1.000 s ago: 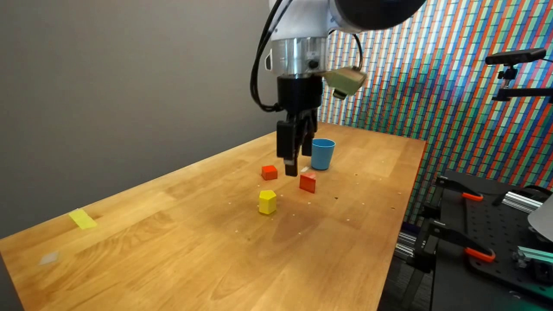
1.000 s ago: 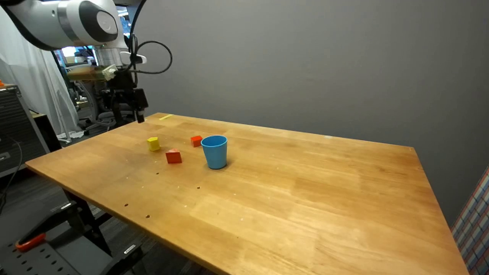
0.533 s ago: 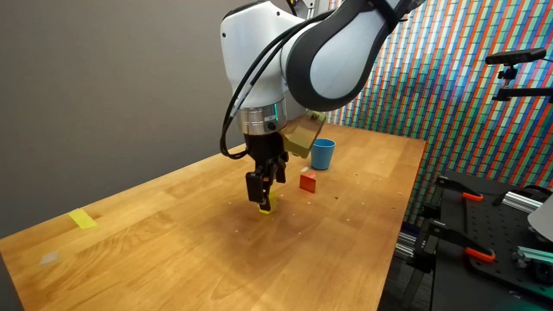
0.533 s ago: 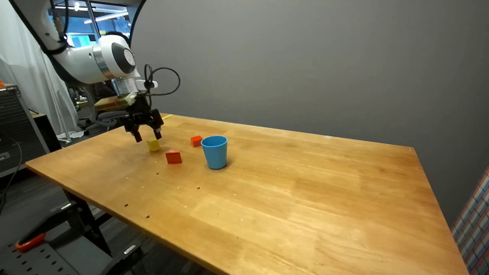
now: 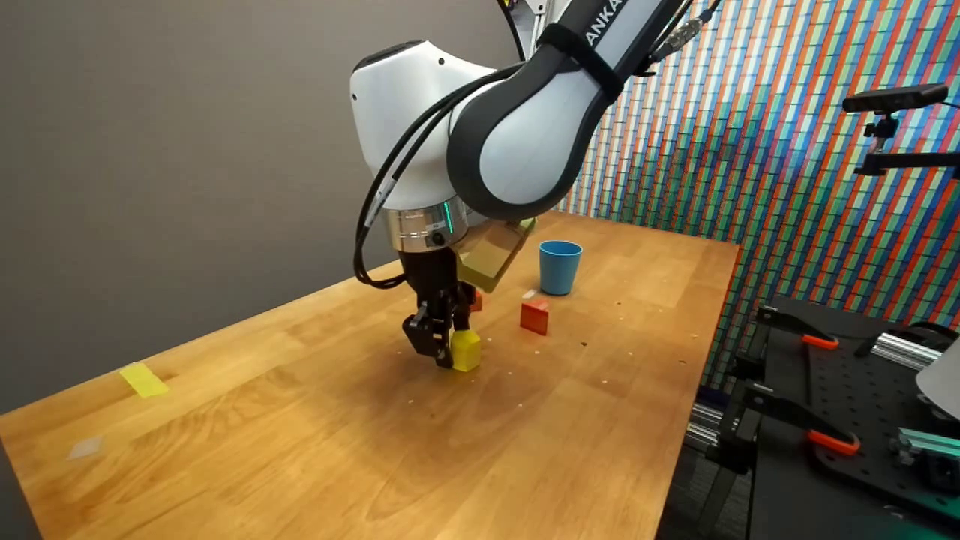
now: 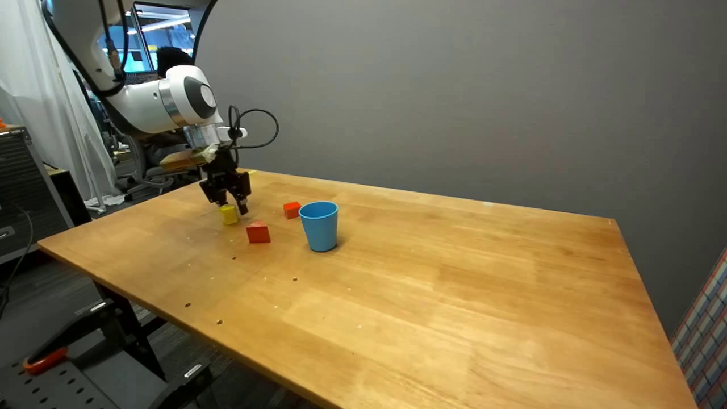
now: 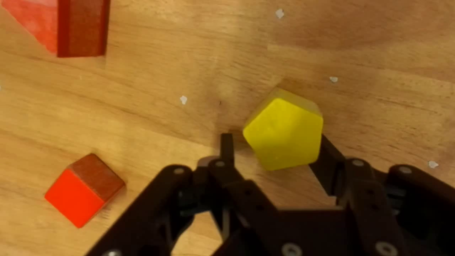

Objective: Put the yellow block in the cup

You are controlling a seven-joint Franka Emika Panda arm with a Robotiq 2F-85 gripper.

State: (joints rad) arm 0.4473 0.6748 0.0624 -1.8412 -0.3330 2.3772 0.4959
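the blue cup (image 6: 321,233) stands upright on the table (image 6: 454,284). in an exterior view its open mouth shows the blue inner wall; the floor of it is hidden, so i cannot tell whether it holds anything. the yellow block (image 7: 283,135) is outside it, standing on the tabletop with its five-sided face up. taken from the block, the cup lies at three o'clock in that same view, well apart.

the claw (image 7: 275,138) is spread around the block, with fingers (image 7: 227,149) on either side, between eight and nine o'clock and at four o'clock of it in the wrist view. a gap shows beside the first; the block covers part of the second, so i cannot tell if they touch.

also from the block, in the wrist view, a red wedge (image 7: 67,28) sits at ten o'clock and a red-orange block (image 7: 85,192) between eight and nine. in an exterior view a flat yellow strip (image 5: 144,380) lies at nine o'clock, near the table's edge.
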